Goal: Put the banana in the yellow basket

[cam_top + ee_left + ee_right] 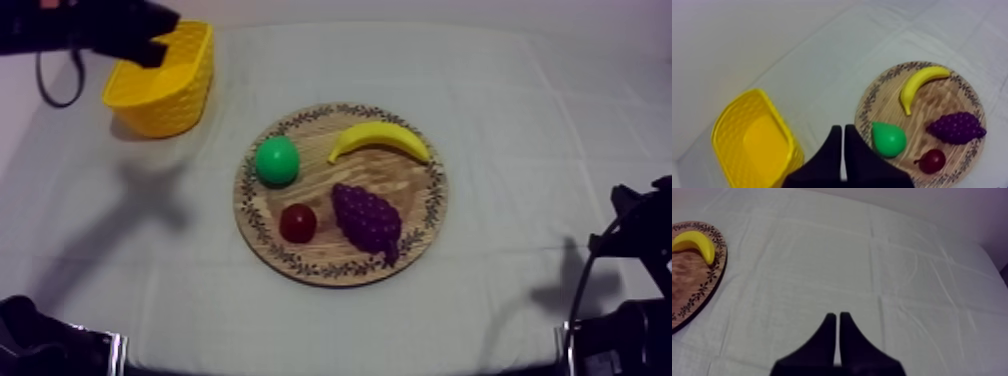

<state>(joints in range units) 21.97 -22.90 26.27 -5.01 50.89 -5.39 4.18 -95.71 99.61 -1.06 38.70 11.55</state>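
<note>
Banana [380, 139] on board [322, 188]; left fingers [837, 132] together, empty, near basket [165, 98].

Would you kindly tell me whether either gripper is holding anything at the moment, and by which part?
Nothing is held. The left gripper and the right gripper are both shut on nothing, and the banana lies on the wooden board.

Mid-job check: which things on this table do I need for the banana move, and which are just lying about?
For the job:
banana
wooden board it lies on
yellow basket
left gripper, shut, beside the basket

Lying about:
pear, bunch of grapes and small red fruit, all on the board
right gripper, shut, away from the board
</note>
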